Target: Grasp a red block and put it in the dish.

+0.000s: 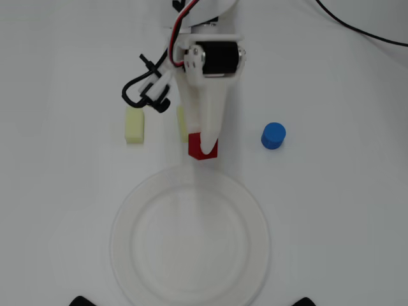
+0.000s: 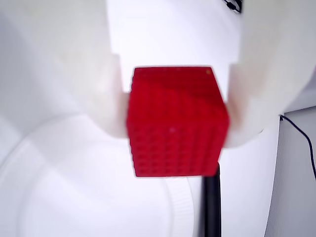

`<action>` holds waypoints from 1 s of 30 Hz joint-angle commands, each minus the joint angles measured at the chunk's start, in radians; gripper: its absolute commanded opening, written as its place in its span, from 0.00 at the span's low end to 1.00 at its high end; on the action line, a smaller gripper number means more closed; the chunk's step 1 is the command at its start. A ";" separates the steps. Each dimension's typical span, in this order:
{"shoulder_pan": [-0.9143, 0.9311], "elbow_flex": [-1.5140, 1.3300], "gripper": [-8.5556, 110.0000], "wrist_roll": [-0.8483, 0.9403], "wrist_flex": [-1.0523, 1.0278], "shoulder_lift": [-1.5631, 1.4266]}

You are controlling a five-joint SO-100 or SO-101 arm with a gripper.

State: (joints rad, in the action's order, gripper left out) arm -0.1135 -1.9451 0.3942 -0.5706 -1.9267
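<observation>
The red block (image 1: 202,150) is a small red cube held between my white fingers. In the wrist view the red block (image 2: 175,123) fills the centre, with both fingers pressed on its left and right faces. My gripper (image 1: 204,144) is shut on it and holds it just short of the near rim of the dish (image 1: 127,217), a large round white plate lying at the bottom centre of the overhead view. In the wrist view the dish (image 2: 74,197) shows below and behind the block.
In the overhead view a blue cylinder (image 1: 273,135) stands right of the gripper. A pale yellow block (image 1: 134,124) lies to the left, and another pale yellow block (image 1: 182,122) sits partly under the arm. A black cable (image 1: 363,30) runs along the top right.
</observation>
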 commanded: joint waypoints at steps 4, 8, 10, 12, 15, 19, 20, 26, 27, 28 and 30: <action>0.017 0.284 0.07 -0.025 0.028 0.310; 0.023 0.379 0.07 -0.035 0.028 0.465; 0.023 0.407 0.07 -0.044 0.028 0.523; 0.020 0.417 0.07 -0.048 0.028 0.565; 0.009 0.413 0.07 -0.044 0.026 0.601; 0.002 0.410 0.07 -0.031 0.026 0.627; 0.000 0.410 0.07 -0.025 0.025 0.630; -0.008 0.410 0.10 0.020 -0.014 0.634; -0.009 0.410 0.11 0.026 -0.021 0.634; -0.009 0.410 0.12 0.029 -0.031 0.634; -0.011 0.410 0.14 0.031 -0.046 0.634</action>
State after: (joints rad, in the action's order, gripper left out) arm -0.1166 -1.5923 0.4172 -0.6044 -1.2793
